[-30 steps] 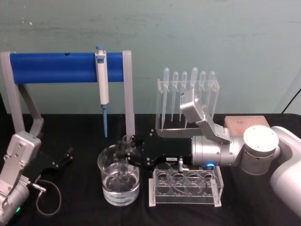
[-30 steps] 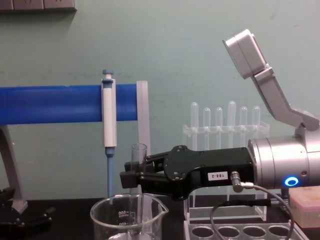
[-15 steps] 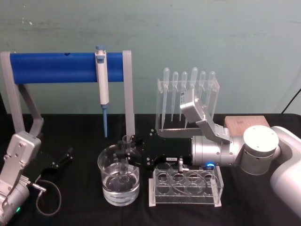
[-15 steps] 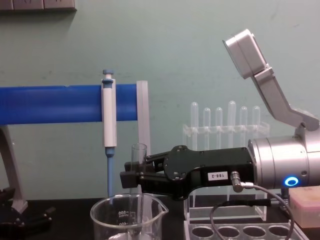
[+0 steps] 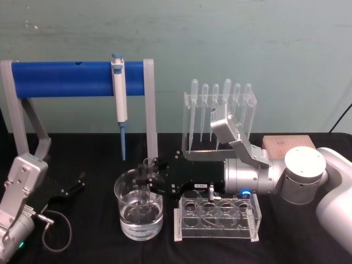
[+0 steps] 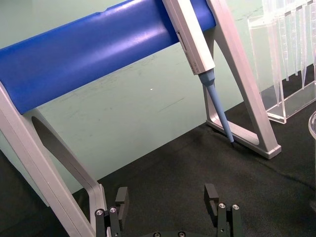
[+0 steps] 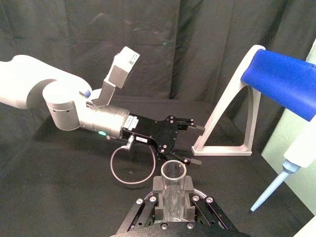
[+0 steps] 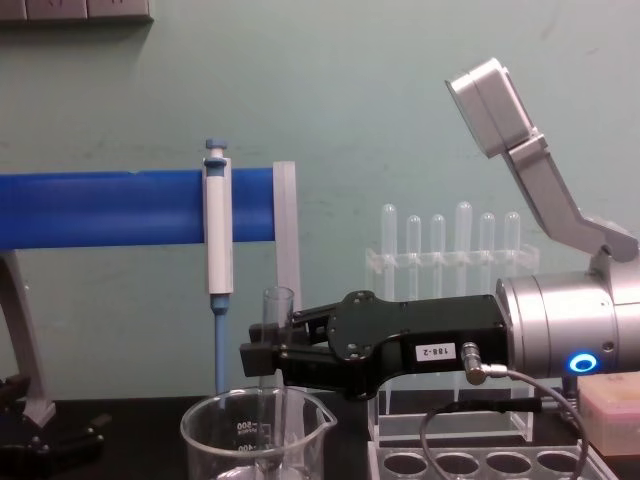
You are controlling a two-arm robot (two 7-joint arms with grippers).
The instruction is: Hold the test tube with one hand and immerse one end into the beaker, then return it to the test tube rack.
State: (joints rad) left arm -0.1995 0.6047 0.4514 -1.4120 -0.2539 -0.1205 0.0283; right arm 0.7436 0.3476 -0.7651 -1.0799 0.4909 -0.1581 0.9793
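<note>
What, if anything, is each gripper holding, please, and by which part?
The right gripper holds the test tube near its upper end, just below the rim, its lower end inside the beaker. The left gripper holds nothing; its jaws are open.

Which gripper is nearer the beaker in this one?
Right. The right gripper is directly above the beaker, shut on the test tube whose lower end is inside it; the left gripper sits open, low, off to the beaker's left, apart.

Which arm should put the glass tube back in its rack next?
The right. The right gripper is shut on the tube, which stands upright with its lower end in the beaker, and the rack is just beside it. The left gripper is open, off on the beaker's far side.
</note>
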